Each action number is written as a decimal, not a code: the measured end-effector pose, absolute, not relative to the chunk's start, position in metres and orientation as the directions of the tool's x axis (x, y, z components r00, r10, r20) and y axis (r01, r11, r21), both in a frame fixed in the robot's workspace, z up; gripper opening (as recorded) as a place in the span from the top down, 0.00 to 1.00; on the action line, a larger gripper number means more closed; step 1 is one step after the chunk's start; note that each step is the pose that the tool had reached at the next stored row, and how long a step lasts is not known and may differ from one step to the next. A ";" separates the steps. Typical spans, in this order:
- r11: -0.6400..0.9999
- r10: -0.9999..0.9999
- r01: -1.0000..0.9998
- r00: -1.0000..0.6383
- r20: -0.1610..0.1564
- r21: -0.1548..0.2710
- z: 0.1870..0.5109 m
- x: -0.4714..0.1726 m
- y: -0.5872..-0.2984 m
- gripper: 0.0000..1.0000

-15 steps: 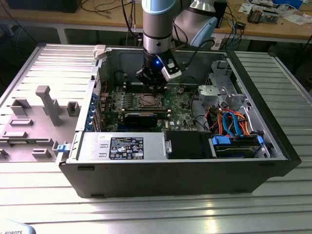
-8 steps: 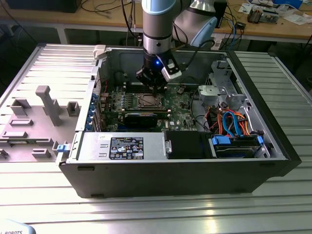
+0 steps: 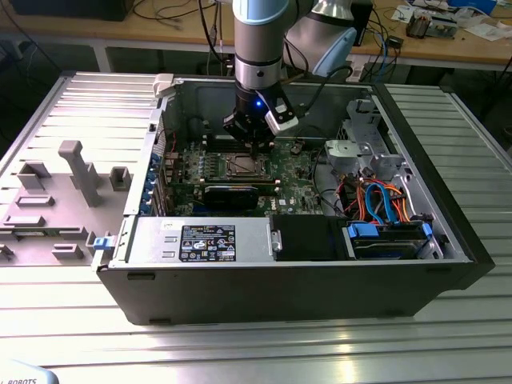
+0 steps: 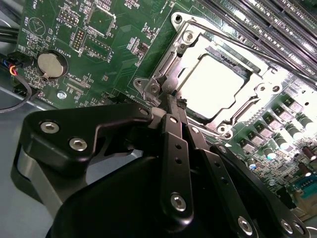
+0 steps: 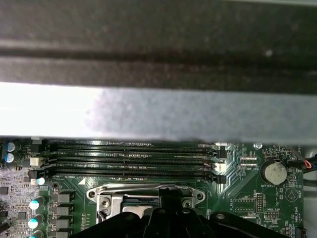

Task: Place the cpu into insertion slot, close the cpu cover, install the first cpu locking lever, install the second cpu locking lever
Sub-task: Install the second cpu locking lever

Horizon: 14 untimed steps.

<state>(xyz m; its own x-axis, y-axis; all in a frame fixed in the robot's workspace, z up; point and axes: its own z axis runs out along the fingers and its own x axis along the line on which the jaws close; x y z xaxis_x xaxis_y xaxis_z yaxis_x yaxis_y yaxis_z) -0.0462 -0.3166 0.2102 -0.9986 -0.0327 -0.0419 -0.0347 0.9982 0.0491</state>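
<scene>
Inside the open computer case, my gripper (image 3: 254,146) hangs just above the insertion slot (image 3: 244,166) on the green motherboard. In the second wrist view the cpu (image 4: 214,80) lies flat in the slot, its metal top glaring bright. The silvery cpu cover (image 4: 267,88) is down around it. A thin locking lever (image 4: 247,47) runs along the slot's side nearest the memory slots. My gripper (image 4: 172,100) is shut, its black fingers pressed together, with the tip at the slot's corner. Whether anything is pinched there I cannot tell. The first wrist view has the slot's frame (image 5: 106,195) beside my gripper (image 5: 171,194).
Several long memory slots (image 5: 133,159) run beside the socket, with a coin battery (image 5: 274,173) and capacitors (image 4: 292,130) close by. The case wall (image 5: 158,116) stands behind them. A drive cage with blue and orange cables (image 3: 384,204) fills the case toward the exterior view's right. Grey fixtures (image 3: 76,172) stand outside.
</scene>
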 end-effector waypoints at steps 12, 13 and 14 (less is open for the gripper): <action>0.998 -0.033 -0.035 -0.999 -0.042 0.049 0.219 -0.046 -0.320 0.89; 0.998 -0.033 -0.035 -0.999 -0.042 0.048 0.221 -0.046 -0.320 0.89; 0.998 -0.033 -0.035 -0.999 -0.042 0.048 0.223 -0.046 -0.320 0.89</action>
<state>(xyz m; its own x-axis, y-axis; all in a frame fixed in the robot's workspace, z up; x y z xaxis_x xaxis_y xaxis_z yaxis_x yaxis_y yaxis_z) -0.0462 -0.3197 0.2225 -0.9986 -0.0328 -0.0424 -0.0349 0.9982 0.0481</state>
